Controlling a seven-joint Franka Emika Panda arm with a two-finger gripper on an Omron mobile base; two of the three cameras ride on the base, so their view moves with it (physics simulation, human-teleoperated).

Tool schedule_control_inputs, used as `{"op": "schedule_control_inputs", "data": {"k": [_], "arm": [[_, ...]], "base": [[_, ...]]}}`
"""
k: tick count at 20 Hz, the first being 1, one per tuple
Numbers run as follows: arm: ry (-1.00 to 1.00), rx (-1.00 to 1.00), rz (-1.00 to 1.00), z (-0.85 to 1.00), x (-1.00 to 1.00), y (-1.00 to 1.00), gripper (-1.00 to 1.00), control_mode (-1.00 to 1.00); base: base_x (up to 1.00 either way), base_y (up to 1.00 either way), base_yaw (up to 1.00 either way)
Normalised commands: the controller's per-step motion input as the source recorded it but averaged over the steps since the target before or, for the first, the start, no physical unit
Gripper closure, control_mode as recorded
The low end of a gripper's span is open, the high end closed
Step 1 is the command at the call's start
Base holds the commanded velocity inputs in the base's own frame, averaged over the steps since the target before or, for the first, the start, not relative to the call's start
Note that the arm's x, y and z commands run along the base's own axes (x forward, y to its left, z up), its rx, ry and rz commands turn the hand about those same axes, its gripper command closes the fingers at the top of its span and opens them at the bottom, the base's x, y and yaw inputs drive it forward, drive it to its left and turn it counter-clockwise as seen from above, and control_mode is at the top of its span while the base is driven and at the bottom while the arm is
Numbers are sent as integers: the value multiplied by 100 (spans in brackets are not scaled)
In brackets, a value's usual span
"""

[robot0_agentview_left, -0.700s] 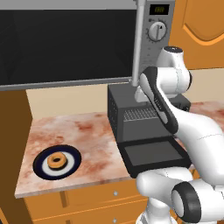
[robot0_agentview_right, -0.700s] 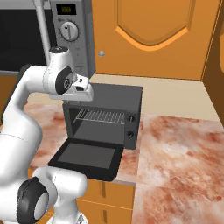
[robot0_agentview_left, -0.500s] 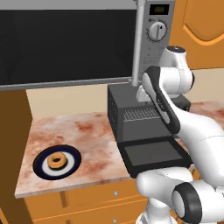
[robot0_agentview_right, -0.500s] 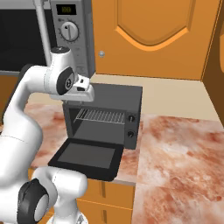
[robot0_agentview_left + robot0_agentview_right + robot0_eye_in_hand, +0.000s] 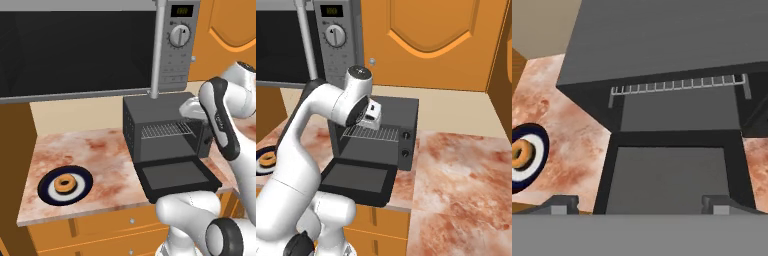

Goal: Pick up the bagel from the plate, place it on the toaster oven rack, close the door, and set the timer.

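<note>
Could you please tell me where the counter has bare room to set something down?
Bare marble lies between the plate holding the bagel and the toaster oven, and widely to the oven's right by the wall. The front is crowded: the lowered door covers it.

Even, shadowless rendered light, bright and warm throughout; edges look soft and blocky, without glare or distortion.

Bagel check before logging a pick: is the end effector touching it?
Apart. Hand view: the bagel sits on the plate, far from the end effector.
</note>
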Motion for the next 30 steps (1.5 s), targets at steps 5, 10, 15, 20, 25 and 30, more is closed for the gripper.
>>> {"op": "schedule_control_inputs", "data": {"k": [5,10,15,20,25,30], "arm": [[-5,31,0,-15,-6,-50,-100,-100],[-3,32,0,-22,0,-36,-100,-100],[0,26,0,-31,6,-11,-100,-100],[-1,10,0,-35,17,0,-100,-100],[-3,3,0,-31,25,2,-100,-100],[-5,0,-2,-27,31,18,-100,-100]], "base": [[0,0,0],[0,0,0],[0,0,0],[0,0,0],[0,0,0],[0,0,0]]}}
